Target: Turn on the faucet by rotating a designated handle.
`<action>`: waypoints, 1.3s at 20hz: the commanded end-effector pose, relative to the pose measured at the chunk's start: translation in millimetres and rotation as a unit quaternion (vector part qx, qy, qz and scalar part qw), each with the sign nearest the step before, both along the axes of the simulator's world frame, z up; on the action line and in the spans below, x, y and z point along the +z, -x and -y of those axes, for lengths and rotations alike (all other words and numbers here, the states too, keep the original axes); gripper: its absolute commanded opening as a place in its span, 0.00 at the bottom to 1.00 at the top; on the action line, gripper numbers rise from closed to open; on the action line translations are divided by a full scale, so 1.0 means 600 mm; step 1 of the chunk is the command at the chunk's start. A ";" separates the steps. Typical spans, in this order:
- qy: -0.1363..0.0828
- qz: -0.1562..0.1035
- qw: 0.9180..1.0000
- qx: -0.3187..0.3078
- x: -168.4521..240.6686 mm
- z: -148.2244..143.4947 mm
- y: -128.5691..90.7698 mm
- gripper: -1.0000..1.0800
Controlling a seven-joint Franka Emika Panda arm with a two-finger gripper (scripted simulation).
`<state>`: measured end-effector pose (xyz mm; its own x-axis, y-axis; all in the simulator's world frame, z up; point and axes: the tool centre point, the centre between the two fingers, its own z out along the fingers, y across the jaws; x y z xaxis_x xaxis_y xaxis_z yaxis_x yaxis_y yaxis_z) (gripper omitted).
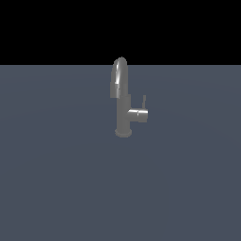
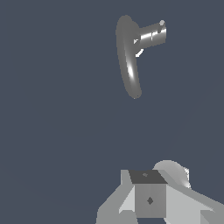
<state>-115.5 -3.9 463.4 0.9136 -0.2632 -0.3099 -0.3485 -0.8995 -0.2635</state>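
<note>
Floor: flat slate-blue surface filling the lower part of the exterior view, black band above it.
Faucet: grey metal tap standing upright on the floor, near the middle of the exterior view; round base touching the floor, tall column above it.
Spout: thick arch at the top of the column, curving over and down toward the exterior view's left, its mouth hanging beside the column and well above the floor.
Stub: short horizontal cylinder sticking out of the lower column toward the exterior view's right.
Handle: thin dark rod rising upright from the far end of the stub — much slimmer than the column, with a gap between it and the column.
Faucet from the wrist view: seen from above; the spout shows as a long curved bar, the stub as a shiny cylinder branching off it, and the handle only as a small pale dot at the stub's end.
Gripper: the arm does not appear in the exterior view; the wrist view shows only pale grey blocky hand parts at the picture's edge — well apart from the faucet, nothing between them.
Fingers: tips out of the picture, so I cannot tell whether they are spread or closed.
</note>
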 end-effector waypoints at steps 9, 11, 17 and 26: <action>-0.087 -0.073 0.990 -0.088 -0.051 0.033 -0.102 0.00; -0.105 -0.088 0.985 -0.105 -0.063 0.040 -0.120 0.00; -0.158 -0.132 0.966 -0.158 -0.106 0.064 -0.172 0.00; -0.244 -0.203 0.917 -0.243 -0.192 0.104 -0.243 0.00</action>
<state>23.6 -62.1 357.9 0.5410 -0.3567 -0.7616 -0.8112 -0.4605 -0.3605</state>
